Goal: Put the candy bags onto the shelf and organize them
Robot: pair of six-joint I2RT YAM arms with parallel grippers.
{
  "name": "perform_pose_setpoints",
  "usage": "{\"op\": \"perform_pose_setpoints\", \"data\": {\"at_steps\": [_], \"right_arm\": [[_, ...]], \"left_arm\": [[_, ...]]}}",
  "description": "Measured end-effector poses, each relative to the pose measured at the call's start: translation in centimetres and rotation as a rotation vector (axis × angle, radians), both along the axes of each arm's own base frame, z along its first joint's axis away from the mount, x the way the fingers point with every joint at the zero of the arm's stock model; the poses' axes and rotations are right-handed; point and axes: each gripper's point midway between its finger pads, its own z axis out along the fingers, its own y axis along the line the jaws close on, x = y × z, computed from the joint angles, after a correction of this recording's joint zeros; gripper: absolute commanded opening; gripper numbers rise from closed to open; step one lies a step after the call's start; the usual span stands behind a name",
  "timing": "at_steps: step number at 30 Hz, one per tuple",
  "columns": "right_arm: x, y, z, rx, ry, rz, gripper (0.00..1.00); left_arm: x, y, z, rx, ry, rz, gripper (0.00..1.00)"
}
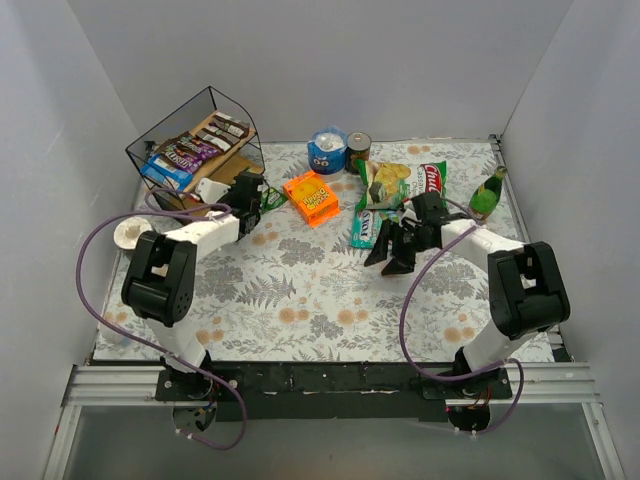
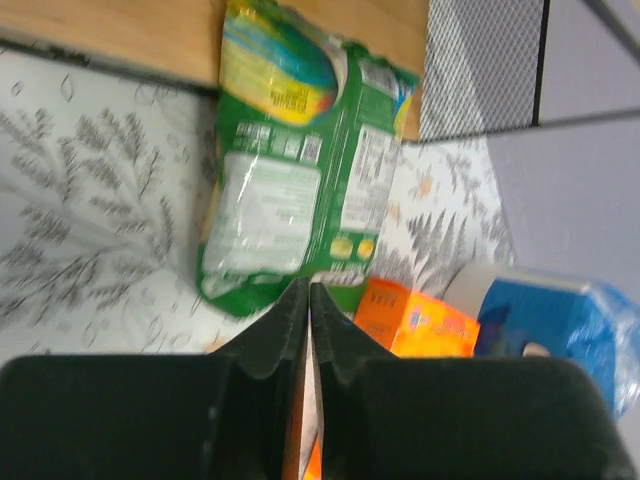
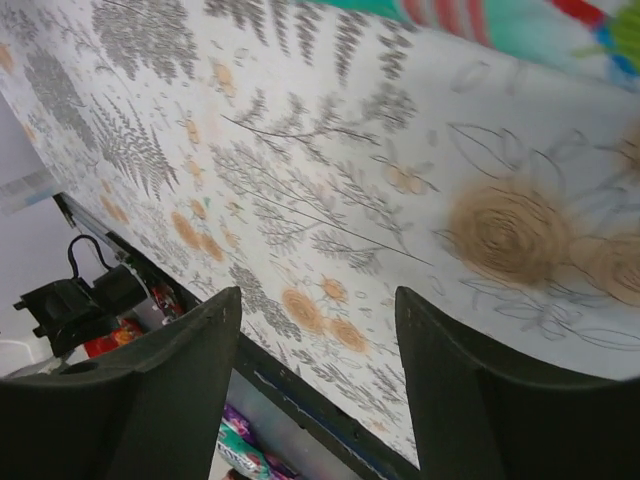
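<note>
Left gripper (image 2: 308, 290), fingers pressed together, at the edge of a green candy pouch (image 2: 290, 190) overlapping the shelf (image 2: 120, 30); right gripper (image 3: 315, 297) spread wide above the floral tablecloth (image 3: 330, 200)

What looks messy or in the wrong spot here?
A green candy pouch lies crooked, its top end over the wooden board of the shelf and the rest on the tablecloth. A teal candy bag also lies on the tablecloth, next to the big chip bag, not on the shelf.
</note>
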Motion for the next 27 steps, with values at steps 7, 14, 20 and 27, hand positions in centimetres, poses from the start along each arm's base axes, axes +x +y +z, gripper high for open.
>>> {"op": "perform_pose_setpoints", "data": {"at_steps": [7,14,20,27], "right_arm": [[6.4,8.5,5.2,0.057,-0.205,0.044,0.72],[13.3,18.5,5.5,0.097,-0.32,0.012,0.73],[16.6,25.2,2.6,0.108,-0.399,-0.029,0.74],[19.2,28.8,0.4,0.123,-0.451,-0.128,0.74]], "left_arm": [[-7.0,0.3,5.9,0.047,0.032,-0.078,0.41],[-15.6,5.4,12.7,0.095,0.014,-0.055,0.8],[-21.4,8.6,12.2,0.155,0.122,-0.042,0.92],[-23.7,9.5,13.3,0.184,0.162,-0.062,0.93]]}}
